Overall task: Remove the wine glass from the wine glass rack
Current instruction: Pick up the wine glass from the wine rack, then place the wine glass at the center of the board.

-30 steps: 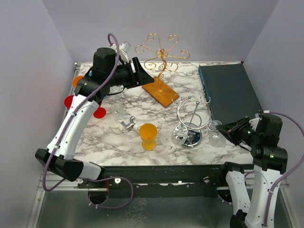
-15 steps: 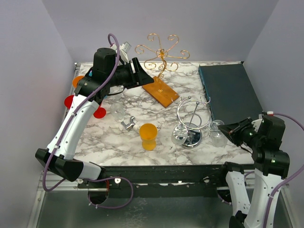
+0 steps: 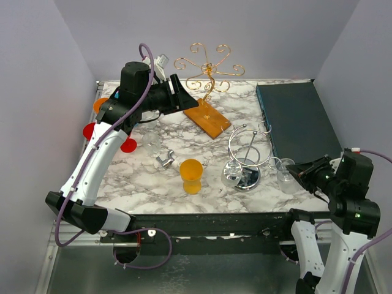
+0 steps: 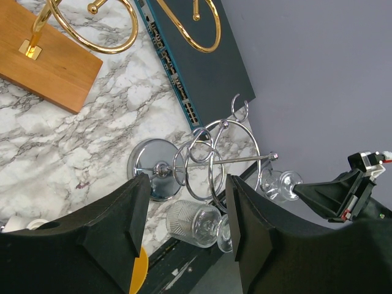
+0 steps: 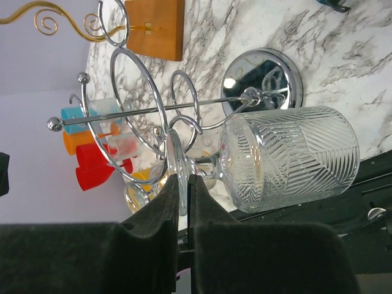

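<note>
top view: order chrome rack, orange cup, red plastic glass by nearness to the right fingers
1. chrome rack, just left of the right fingers
2. orange cup, front centre
3. red plastic glass, far left edge

Light is even and diffuse, falling from overhead. The table (image 3: 141, 177) reads bright, and the shadows on it are soft and faint. Seen from above, everything is sharp, with no motion blur. The chrome rack (image 3: 250, 179) throws small mirror glints. In the right wrist view the glass (image 5: 294, 156) is crisp, with scattered highlights, while the right fingers (image 5: 153, 245) close to the lens are black and featureless. The left fingers (image 4: 92, 245) likewise show little detail.
</note>
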`<state>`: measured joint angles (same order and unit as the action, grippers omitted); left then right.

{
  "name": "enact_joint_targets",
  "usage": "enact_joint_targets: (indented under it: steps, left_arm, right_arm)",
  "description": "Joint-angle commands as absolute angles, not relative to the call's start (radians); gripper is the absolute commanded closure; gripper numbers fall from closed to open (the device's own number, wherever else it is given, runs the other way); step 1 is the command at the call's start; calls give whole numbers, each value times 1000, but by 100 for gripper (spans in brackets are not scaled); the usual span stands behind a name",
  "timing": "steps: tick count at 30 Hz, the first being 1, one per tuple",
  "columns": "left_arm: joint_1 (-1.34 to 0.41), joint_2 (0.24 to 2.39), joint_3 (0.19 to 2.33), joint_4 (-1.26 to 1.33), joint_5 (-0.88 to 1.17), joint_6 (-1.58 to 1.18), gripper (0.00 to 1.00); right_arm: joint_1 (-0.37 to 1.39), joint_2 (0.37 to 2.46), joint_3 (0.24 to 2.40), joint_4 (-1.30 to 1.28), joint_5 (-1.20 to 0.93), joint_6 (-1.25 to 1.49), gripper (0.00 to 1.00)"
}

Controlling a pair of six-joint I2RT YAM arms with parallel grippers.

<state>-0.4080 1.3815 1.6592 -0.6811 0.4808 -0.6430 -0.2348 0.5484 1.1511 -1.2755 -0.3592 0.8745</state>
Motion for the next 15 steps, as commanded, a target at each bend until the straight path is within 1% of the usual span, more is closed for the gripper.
enact_joint_targets:
  steps: [1, 8, 15]
  left_arm:
    - [-413, 1367, 1673, -664, 468, -647, 42]
    - [-413, 1370, 1682, -661, 469, -652, 42]
    - [-414, 1381, 1693, -652, 478, -658, 42]
  right_arm:
    - [-236, 550, 1228, -1306, -292, 861, 99]
    - [-236, 615, 1316, -1308, -230, 851, 99]
    - [-236, 746, 1430, -1181, -229, 862, 99]
